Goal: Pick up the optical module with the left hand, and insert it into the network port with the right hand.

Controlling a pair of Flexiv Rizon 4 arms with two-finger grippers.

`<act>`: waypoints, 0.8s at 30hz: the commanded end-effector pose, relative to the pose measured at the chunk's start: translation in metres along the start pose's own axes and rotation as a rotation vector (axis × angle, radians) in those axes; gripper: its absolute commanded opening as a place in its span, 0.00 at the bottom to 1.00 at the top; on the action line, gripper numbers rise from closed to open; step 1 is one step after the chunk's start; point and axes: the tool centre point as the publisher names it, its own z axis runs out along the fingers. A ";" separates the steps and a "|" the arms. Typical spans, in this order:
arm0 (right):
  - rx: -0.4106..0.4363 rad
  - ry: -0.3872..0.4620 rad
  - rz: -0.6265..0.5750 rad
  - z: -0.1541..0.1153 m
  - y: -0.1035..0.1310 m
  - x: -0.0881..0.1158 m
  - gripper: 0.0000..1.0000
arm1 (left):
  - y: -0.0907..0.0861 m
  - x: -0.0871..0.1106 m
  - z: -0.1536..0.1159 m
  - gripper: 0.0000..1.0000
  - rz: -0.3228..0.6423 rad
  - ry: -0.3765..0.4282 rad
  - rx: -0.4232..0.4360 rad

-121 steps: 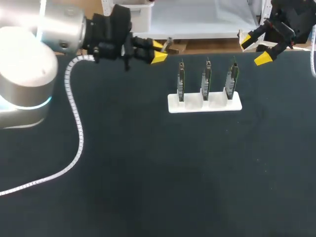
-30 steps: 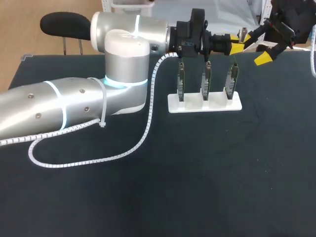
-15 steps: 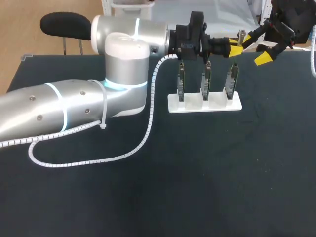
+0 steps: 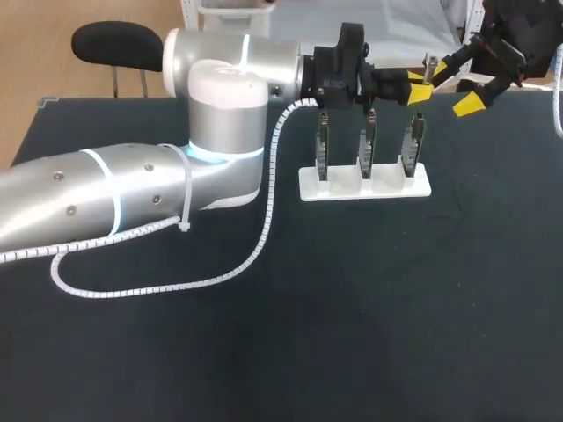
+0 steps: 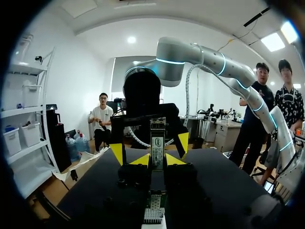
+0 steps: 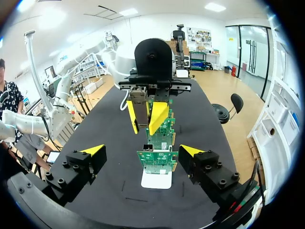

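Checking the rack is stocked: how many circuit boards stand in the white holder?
3, upright in a row in the white holder: the left board, the middle board and the right board. None looks hidden.

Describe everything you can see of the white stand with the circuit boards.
The white rectangular stand looks like plastic and lies flat on the black table. Three green circuit boards stand upright in it, side by side in a row. The left hand hangs above the boards, not touching the stand.
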 end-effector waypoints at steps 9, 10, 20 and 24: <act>0.005 0.000 -0.001 0.001 0.002 0.000 1.00 | -0.001 -0.001 0.000 0.00 -0.001 0.007 -0.010; 0.005 0.000 -0.001 0.001 0.002 0.000 1.00 | -0.001 -0.001 0.000 0.00 -0.001 0.007 -0.010; 0.005 0.000 -0.001 0.001 0.002 0.000 1.00 | -0.001 -0.001 0.000 0.00 -0.001 0.007 -0.010; 0.057 0.000 0.010 -0.005 -0.004 0.001 1.00 | -0.001 -0.001 0.000 0.00 -0.001 0.007 -0.010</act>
